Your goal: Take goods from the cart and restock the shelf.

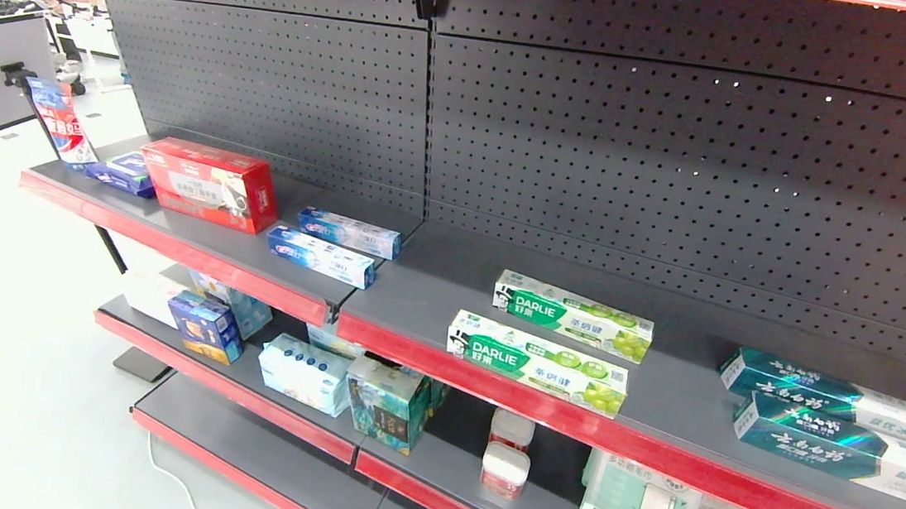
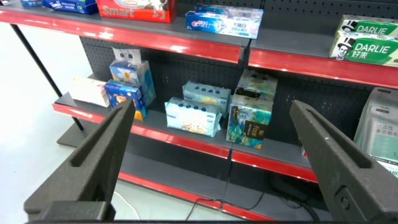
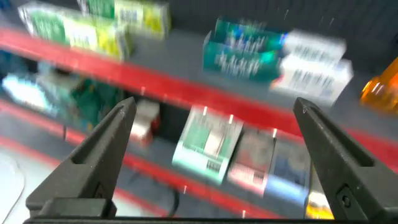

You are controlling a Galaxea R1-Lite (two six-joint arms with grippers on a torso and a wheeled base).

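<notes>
1. Red-edged grey shelf (image 1: 425, 285), top tier, left to right: a red box (image 1: 210, 184), two blue toothpaste boxes (image 1: 321, 256), two green toothpaste boxes (image 1: 538, 362), two teal toothpaste boxes (image 1: 830, 395).
2. The left gripper (image 2: 211, 104) is spread wide and empty, facing the lower tiers.
3. The right gripper (image 3: 214, 104) is also wide and empty.

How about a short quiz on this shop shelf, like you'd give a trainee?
1. True or false: the left gripper is holding a box.
2. How many lime-green boxes lie on the toothpaste shelf?
3. The red box on that shelf sits toward: A) the robot's left, B) the robot's right, C) the middle.
Key: 1 false, it is open and empty; 2 two; 3 A.
</notes>
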